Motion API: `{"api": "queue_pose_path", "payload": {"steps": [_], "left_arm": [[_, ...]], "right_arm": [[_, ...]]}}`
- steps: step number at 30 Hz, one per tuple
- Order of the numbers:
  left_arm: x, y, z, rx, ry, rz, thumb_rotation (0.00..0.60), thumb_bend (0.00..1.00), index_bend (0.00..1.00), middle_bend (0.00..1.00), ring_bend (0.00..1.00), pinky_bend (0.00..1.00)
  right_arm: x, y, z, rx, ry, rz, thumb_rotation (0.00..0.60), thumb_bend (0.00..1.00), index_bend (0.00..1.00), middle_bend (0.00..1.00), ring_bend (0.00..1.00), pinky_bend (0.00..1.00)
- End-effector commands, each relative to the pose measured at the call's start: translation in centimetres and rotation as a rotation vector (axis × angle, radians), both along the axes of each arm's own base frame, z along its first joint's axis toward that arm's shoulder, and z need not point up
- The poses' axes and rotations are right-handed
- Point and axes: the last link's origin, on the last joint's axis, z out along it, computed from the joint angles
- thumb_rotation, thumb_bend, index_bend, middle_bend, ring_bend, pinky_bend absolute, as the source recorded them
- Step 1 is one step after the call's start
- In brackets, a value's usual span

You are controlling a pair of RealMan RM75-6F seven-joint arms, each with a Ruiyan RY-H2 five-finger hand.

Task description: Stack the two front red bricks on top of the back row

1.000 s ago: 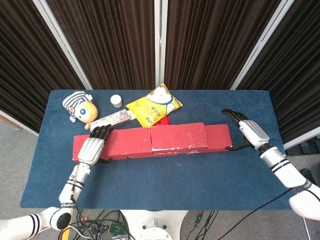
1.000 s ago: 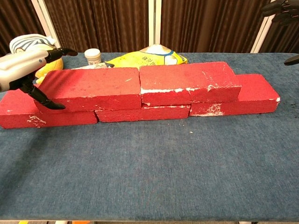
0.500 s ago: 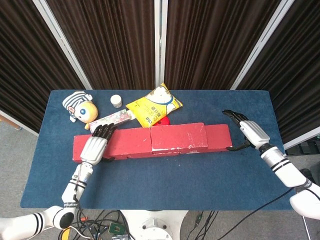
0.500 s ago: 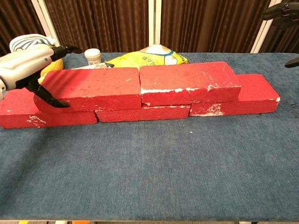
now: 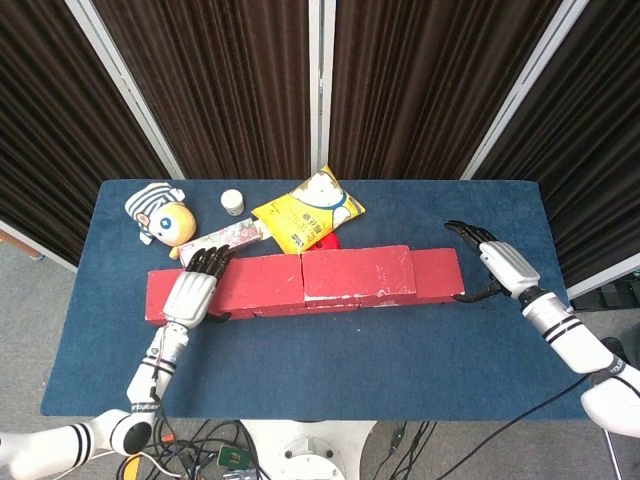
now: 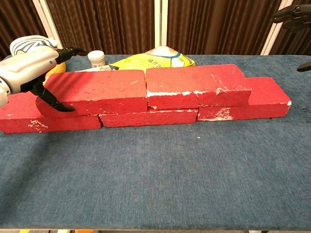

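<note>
Head view: two red bricks, the upper left brick (image 5: 258, 279) and the upper right brick (image 5: 358, 273), sit end to end atop the back row (image 5: 436, 271) on the blue table (image 5: 300, 360), so the stacking looks essentially complete. The left hand (image 5: 192, 290) lies over the left end of the upper left brick, fingers draped across its top and far edge, spread open and not clasping that end. The right hand (image 5: 497, 264) hovers just beyond the row's right end, fingers spread and gripping nothing, clear of the bricks. A plush toy (image 5: 160, 215), a small white jar (image 5: 232, 202), a yellow snack bag (image 5: 306, 212) and a patterned flat box (image 5: 226, 238) lie behind the row.

Chest view: the left hand (image 6: 30, 73) is spread open at the upper left brick's (image 6: 97, 90) left end, thumb down its front face and fingers over the top. The upper right brick (image 6: 197, 86) butts against it, overhanging the seams of the bottom row (image 6: 146, 117). Only dark fingertips of the right hand (image 6: 294, 12) show at the frame's upper right corner, well apart from the stack.

The bricks appear rigid and blocky, with chipped, whitened edges (possibly a light prop material, though weight cannot be judged). Their matte faces should resist slipping; the short ends look the best places to hold.
</note>
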Motion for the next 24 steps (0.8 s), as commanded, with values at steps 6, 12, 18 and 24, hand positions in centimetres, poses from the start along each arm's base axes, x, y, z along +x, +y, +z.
{"api": "queue_pose_path", "payload": {"steps": [6,12,18,24], "left_arm": [[0.1,-0.2,-0.1,-0.010,-0.001,-0.007,0.600,0.00,0.00,0.00,0.00,0.00],[0.0,-0.2,0.1,-0.005,-0.001,-0.006,0.600,0.00,0.00,0.00,0.00,0.00],[-0.6,-0.2,0.4,-0.005,0.020,0.012,0.600,0.00,0.00,0.00,0.00,0.00],[-1.0,-0.2,0.8,0.002,0.030,0.021,0.600,0.00,0.00,0.00,0.00,0.00]], "right_arm": [[-0.2,0.0,0.0,0.001,0.000,-0.005,0.600,0.00,0.00,0.00,0.00,0.00],[-0.2,0.0,0.0,0.000,0.003,-0.007,0.600,0.00,0.00,0.00,0.00,0.00],[-0.3,0.0,-0.2,0.008,0.005,-0.009,0.600,0.00,0.00,0.00,0.00,0.00],[-0.2,-0.1,-0.3,0.010,0.004,-0.007,0.600,0.00,0.00,0.00,0.00,0.00]]}}
